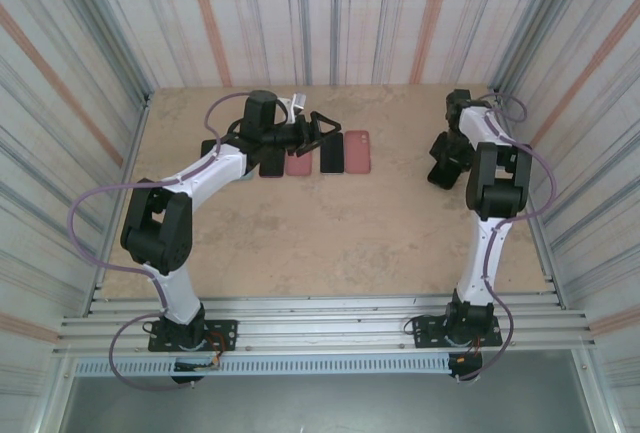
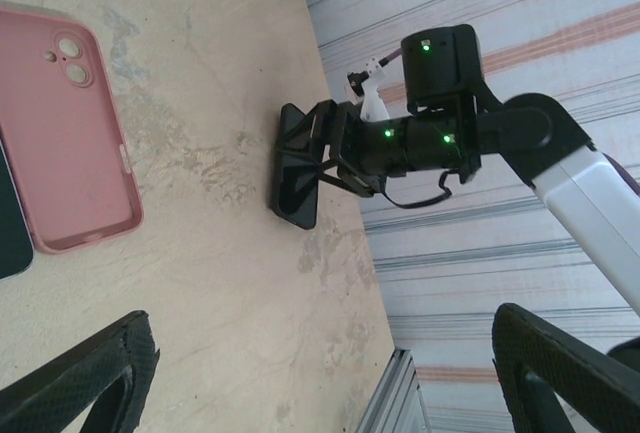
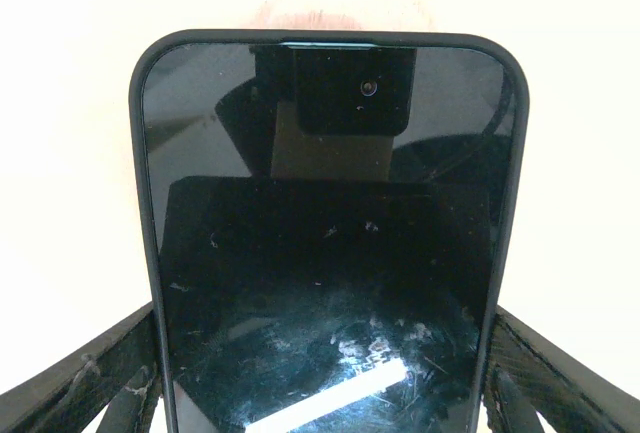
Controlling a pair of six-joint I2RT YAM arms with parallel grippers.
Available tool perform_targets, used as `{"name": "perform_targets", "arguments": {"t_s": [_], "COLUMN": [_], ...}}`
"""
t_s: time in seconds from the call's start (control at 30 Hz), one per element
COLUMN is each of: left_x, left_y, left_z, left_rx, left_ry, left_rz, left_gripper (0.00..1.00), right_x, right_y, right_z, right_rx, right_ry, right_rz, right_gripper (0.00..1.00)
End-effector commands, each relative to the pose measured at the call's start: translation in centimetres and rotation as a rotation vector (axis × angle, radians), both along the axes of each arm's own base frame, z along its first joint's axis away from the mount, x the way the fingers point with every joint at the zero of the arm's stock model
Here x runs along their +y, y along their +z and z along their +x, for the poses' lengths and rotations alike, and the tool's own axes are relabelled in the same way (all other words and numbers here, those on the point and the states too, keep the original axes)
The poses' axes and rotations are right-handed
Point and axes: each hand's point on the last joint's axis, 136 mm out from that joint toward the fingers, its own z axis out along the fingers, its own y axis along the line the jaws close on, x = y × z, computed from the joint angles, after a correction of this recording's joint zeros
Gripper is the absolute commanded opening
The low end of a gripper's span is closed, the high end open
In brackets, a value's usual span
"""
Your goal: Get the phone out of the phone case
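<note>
Right claw (image 3: 320, 353) straddles the phone (image 3: 325, 253), which lies screen up inside its black case (image 3: 150, 253). Note its fingers (image 3: 90, 383) set against the case's two long edges, a grasp narrowed to the phone's width. Seen from above, you find this claw low over the right side of the tabletop (image 1: 330, 243), well apart from the row of pink and dark slabs (image 1: 332, 153) at the far middle. Left claw (image 2: 320, 383) hangs spread wide and empty over that row, near a pink case (image 2: 65, 133) that lies hollow side up.
</note>
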Motion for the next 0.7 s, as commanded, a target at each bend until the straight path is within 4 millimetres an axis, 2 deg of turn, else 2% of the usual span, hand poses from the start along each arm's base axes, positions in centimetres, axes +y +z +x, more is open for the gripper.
{"name": "perform_targets", "arguments": {"t_s": [0.0,0.27,0.67], "left_x": [0.3,0.4,-0.9], "left_y": [2.1,0.9,-1.6], "left_z": [-0.5,-0.7,-0.6], "left_rx": [-0.047,-0.025,0.0], "left_ry": [-0.01,-0.006,-0.021], "left_rz": [-0.033,-0.028,0.0], "left_gripper": [0.9,0.89,0.86], "right_x": [1.4,5.8,15.3], "right_y": [3.3,4.8,9.0], "right_z": [0.0,-1.9,-4.2], "right_rx": [-0.088,-0.176,-0.471], "right_ry": [0.088,0.209,0.545], "right_rz": [-0.009,0.037,0.211], "right_gripper": [0.69,0.67,0.64]}}
